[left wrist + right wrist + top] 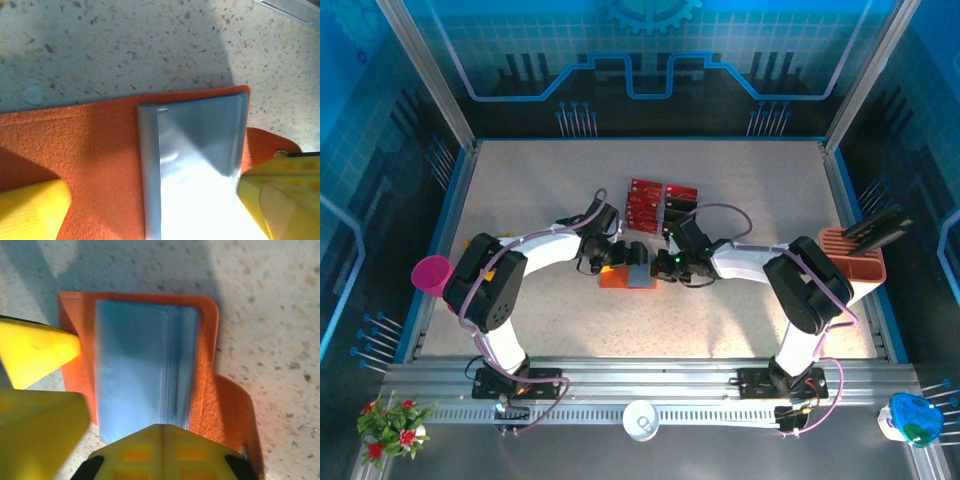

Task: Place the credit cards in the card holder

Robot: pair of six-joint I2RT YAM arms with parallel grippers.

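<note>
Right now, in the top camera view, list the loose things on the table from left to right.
pink cup → card holder → peach slotted stand. The credit cards lie beyond the card holder and overlap its span, so they are left out.

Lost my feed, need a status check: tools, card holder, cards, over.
Copy: left tool open, straddling the card holder. The right tool shut, tip on its grey pocket. The credit cards lie on the table beyond, partly hidden by the right arm.

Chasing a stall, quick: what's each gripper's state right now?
Left gripper: open, over the card holder.
Right gripper: shut, tips at the card holder's edge.
</note>
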